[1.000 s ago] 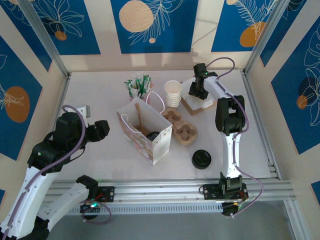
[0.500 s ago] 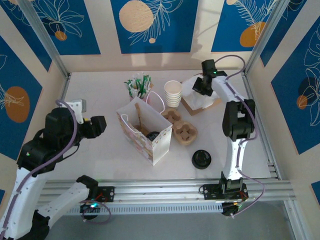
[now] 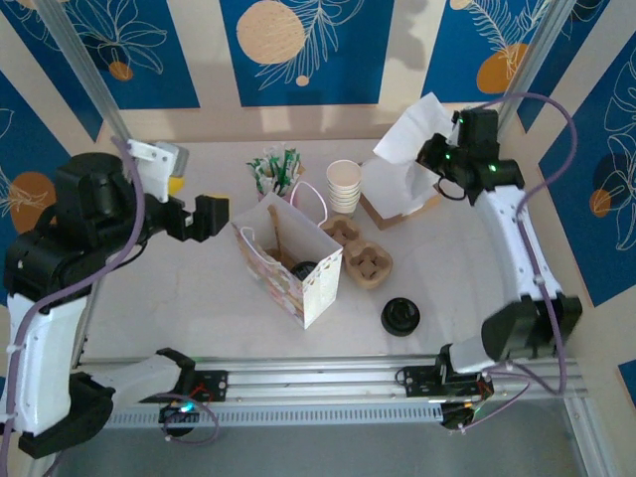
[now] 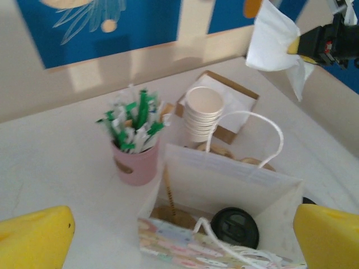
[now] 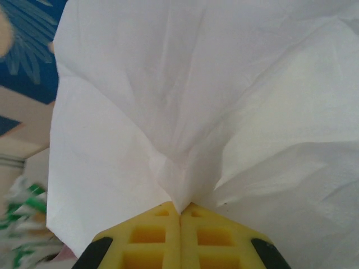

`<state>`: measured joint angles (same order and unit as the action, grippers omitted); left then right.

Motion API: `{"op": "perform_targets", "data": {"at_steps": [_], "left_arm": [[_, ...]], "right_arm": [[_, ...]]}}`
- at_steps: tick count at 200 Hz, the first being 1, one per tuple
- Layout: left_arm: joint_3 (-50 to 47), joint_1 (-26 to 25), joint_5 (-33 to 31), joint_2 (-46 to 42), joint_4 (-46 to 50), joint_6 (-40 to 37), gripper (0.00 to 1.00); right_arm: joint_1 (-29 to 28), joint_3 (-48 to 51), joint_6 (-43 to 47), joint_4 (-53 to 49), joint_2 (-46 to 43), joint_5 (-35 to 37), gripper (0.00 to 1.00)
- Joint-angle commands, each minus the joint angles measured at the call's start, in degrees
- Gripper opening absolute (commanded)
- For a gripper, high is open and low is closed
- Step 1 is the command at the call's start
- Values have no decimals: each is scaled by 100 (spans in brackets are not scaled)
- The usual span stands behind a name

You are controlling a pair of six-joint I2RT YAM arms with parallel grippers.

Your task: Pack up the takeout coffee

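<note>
Black-lidded takeout coffee (image 4: 235, 227) in bag (image 4: 224, 185), ahead of left claw (image 3: 217, 217)

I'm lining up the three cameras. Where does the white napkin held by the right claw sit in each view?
Top external: white napkin upper right, pinched in the right claw.
Left wrist: napkin in the top right corner.
Right wrist: napkin spreads above the shut claw tips.
Shared landmark: pink cup of green sticks, blurred at right wrist's lower left.
</note>
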<state>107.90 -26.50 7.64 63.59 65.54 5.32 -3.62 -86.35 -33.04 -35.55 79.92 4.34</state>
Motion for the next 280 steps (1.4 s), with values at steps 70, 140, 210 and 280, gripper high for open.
{"op": "perform_targets", "data": {"at_steps": [70, 140, 210, 280], "left_arm": [[151, -1038, 1407, 788, -1799, 19, 100], [-254, -2097, 1098, 906, -2873, 700, 100], [-930, -2283, 877, 612, -3486, 1170, 100], [-1587, -2281, 1136, 575, -4486, 2000, 100]], "right_arm": [[-1142, 1883, 1843, 709, -3221, -1363, 0], [-2695, 2105, 2454, 1459, -3762, -987, 0], [-3701, 1895, 2724, 1946, -3438, -878, 0], [-4986, 2176, 3941, 2852, -3450, -840, 0]]}}
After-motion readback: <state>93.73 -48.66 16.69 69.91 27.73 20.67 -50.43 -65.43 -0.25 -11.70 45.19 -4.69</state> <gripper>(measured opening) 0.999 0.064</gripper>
